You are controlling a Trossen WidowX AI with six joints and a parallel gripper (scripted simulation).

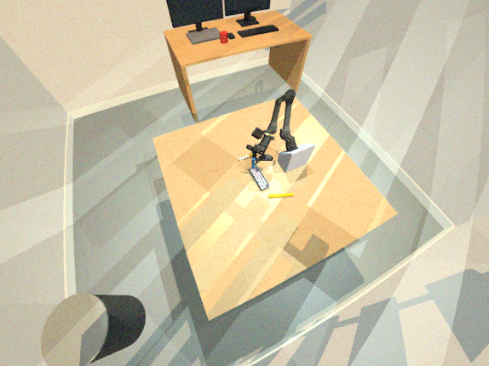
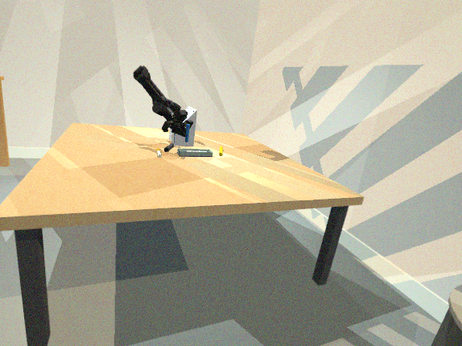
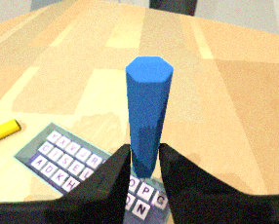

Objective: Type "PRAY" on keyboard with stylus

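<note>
The blue stylus (image 1: 254,162) (image 2: 187,133) (image 3: 147,102) stands upright, its six-sided end toward the wrist camera. My gripper (image 3: 144,149) (image 2: 187,130) is shut on it. The small keyboard (image 1: 259,179) (image 2: 195,153) (image 3: 29,155) lies flat on the table below. In the exterior view the stylus's lower end is above the keyboard. In the wrist view that end is over the keyboard's right part, just above the P key (image 3: 145,190), with G and N close by. The fingers hide the middle keys; R shows left of them.
A yellow stick (image 1: 281,196) (image 2: 220,150) (image 3: 9,129) lies beyond one end of the keyboard. A small white piece (image 1: 244,157) (image 2: 159,153) lies near the other end. A pale upright panel (image 1: 296,157) stands by the arm's base.
</note>
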